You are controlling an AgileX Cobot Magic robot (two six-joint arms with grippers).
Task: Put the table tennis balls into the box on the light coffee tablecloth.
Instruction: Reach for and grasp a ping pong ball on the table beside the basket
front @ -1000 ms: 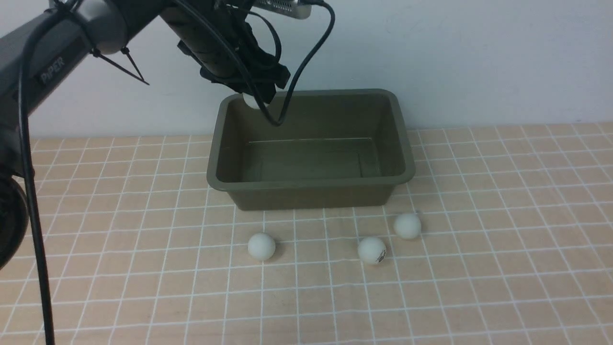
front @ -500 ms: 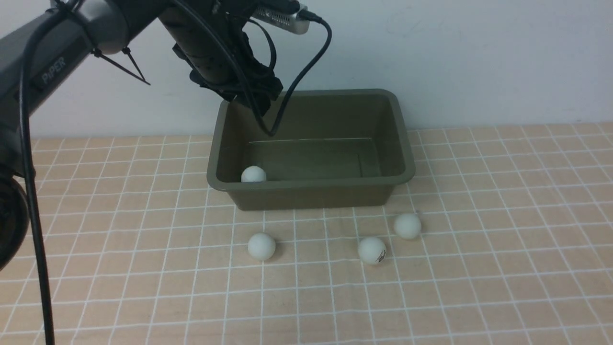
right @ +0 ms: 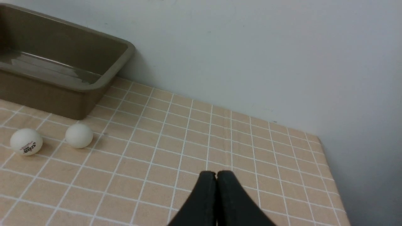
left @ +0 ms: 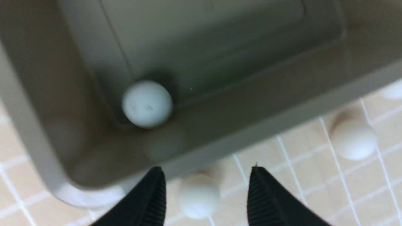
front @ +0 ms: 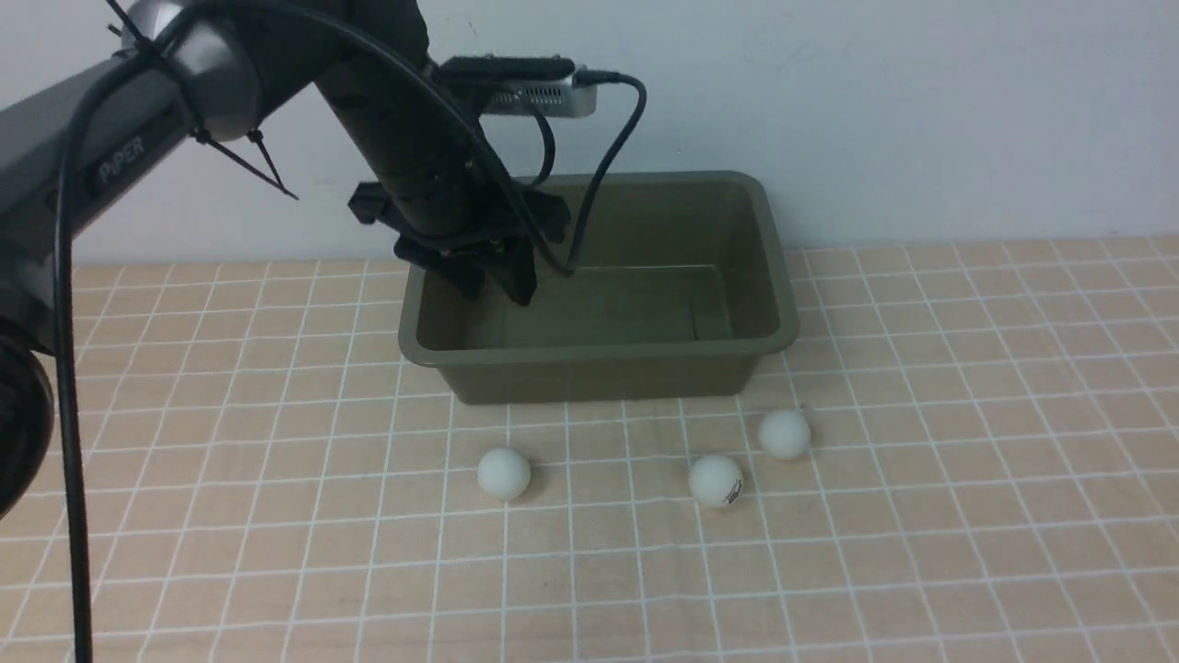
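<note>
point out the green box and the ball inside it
olive-green plastic tub (front: 599, 354): front view, on its near rim
table tennis ball (left: 147, 103): left wrist view, middle of its visible surface

This looks like a robot lab or a test corner set up for one. A jointed arm (front: 212, 74) marked "PiPER" reaches in, with a thick black cable (front: 69, 368) looping off it and thin ties fastened around its casing. A metal-cased device (front: 543, 97) is mounted near its end, with a cable plugged in. Behind stands a plain pale wall (front: 921, 110), and the bench wears a light tan checked cloth (front: 967, 460). The cloth alone could suit a home, but the machinery points to a lab; the rest of the room is out of view.
</note>
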